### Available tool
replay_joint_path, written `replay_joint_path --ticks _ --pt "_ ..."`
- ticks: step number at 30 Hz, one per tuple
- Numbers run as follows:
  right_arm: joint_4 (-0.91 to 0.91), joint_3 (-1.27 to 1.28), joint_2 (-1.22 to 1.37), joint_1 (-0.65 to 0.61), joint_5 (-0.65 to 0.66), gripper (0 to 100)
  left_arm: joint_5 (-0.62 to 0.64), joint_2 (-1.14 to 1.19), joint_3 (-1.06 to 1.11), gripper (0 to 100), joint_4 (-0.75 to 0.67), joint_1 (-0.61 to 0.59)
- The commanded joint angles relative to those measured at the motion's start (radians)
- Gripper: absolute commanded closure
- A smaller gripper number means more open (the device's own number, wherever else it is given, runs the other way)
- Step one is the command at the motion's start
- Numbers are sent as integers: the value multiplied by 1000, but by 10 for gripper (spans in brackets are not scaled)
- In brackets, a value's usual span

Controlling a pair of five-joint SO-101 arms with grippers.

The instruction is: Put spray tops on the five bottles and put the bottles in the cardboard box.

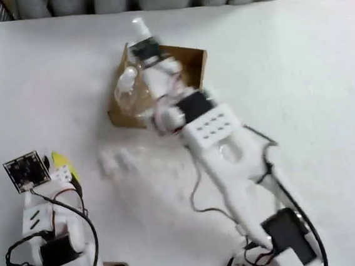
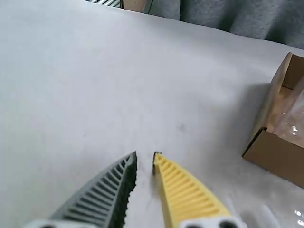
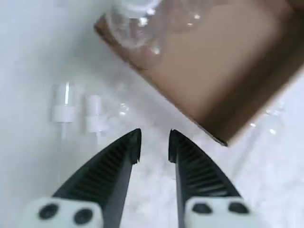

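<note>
Bottles [image 1: 129, 90], clear ones, already lie in the cardboard box [image 1: 192, 59], heaped toward one side. I cannot count them through the glare. Two spray tops [image 3: 61, 111] lie loose on the table [image 1: 297, 65] just beside the box, and I judge they have not yet been fitted to anything. Faint clear shapes [image 1: 120, 160] on the table between the arms look to me like more bottles, though I cannot be sure. So I reckon the job is partly done, with capping and boxing left.

My right gripper [image 3: 154, 142] hangs by the box's wall with its black jaws a narrow gap apart and nothing between them. My left gripper [image 2: 145, 164] sits low over bare table, well apart from the box, its grey and yellow jaws nearly closed and empty.

The right arm stretches across the box, so its open top is crowded. The box stands near the table's far edge, and the tops lie near it. There is wide bare table to either side.
</note>
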Motion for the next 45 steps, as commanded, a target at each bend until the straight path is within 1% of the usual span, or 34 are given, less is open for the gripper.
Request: replay_joint_path --ticks 1,3,5,9,11,18,22,27,35,42,45 --pt "59 -51 -70 163 -2 921 9 -16 -66 928 6 -10" --pt "67 -51 -67 245 0 920 9 -16 -66 928 6 -10" --pt "68 -51 -54 302 0 896 9 -16 -66 928 6 -10" --pt "67 -51 1 334 0 808 9 -16 -66 928 6 -10" --pt "59 -51 48 331 -8 796 9 -16 -66 928 6 -10" --pt "-51 -51 269 331 -9 796 9 -16 -64 928 8 -10" --pt "-58 -58 349 309 -2 796 9 -16 -64 928 8 -10" --pt "-31 -29 325 286 0 796 9 -16 -64 928 6 -10" --pt "-39 64 217 239 -6 796 9 -16 -64 928 6 -10" --pt "-171 167 213 239 -37 796 9 -16 -64 928 6 -10" --pt "-186 181 246 217 -37 796 9 -16 -64 928 6 -10"
